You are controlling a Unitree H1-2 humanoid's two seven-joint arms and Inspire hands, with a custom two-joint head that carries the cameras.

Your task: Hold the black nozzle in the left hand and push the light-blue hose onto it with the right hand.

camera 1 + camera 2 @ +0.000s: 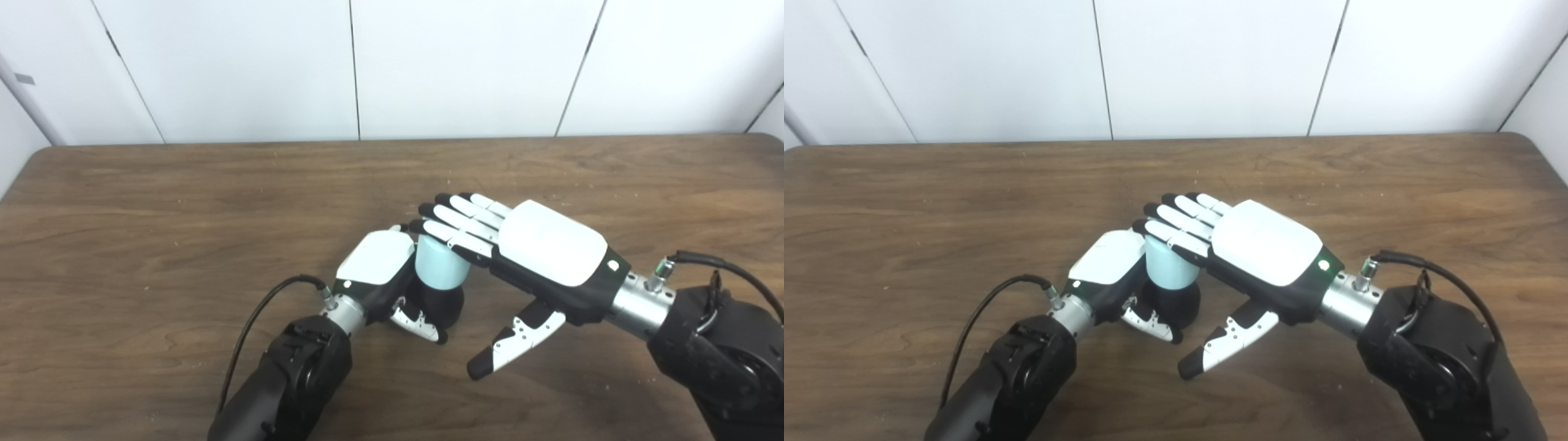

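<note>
Sitting on the black nozzle (442,301), the light-blue hose (438,264) touches the flat right hand (539,251).

Bare desk (184,202) stretches across the left, right and upper parts of the frame. At centre, the left hand (383,278) wrapped around the black nozzle (442,303) and the right hand (539,257) flat over the light-blue hose (438,263) block passage.

No legible text, label, brand, number or sign anywhere in either view.
</note>
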